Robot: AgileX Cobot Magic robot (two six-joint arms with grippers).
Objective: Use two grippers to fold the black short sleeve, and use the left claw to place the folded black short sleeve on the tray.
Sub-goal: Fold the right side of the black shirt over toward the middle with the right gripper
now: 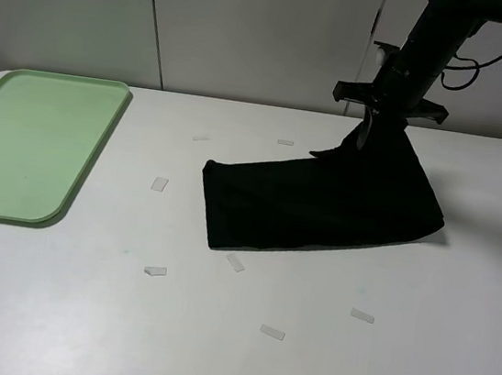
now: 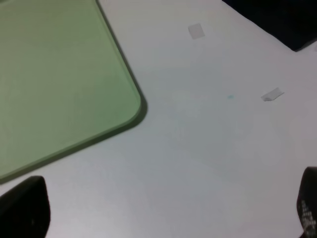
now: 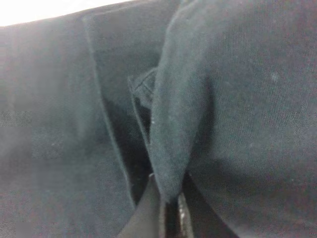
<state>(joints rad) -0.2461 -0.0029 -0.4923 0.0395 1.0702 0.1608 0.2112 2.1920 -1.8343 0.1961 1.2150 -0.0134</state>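
Note:
The black short sleeve [image 1: 323,202] lies bunched on the white table, right of centre. Its far edge is pulled up into a peak. My right gripper [image 1: 366,133] hangs over that peak, shut on the cloth. In the right wrist view black fabric [image 3: 233,99] fills the picture, and a fold of it is pinched by the right gripper [image 3: 171,213]. The pale green tray [image 1: 25,144] lies at the table's left side with nothing on it. The left claw [image 2: 166,215] is open over bare table beside the tray's corner [image 2: 59,74]. A corner of the shirt [image 2: 282,20] shows there too. The left arm is out of the high view.
Several small pale paper scraps are strewn on the table, such as one [image 1: 160,184] between tray and shirt and others [image 1: 272,333] nearer the front. Two scraps [image 2: 272,94] show in the left wrist view. A white panelled wall stands behind the table.

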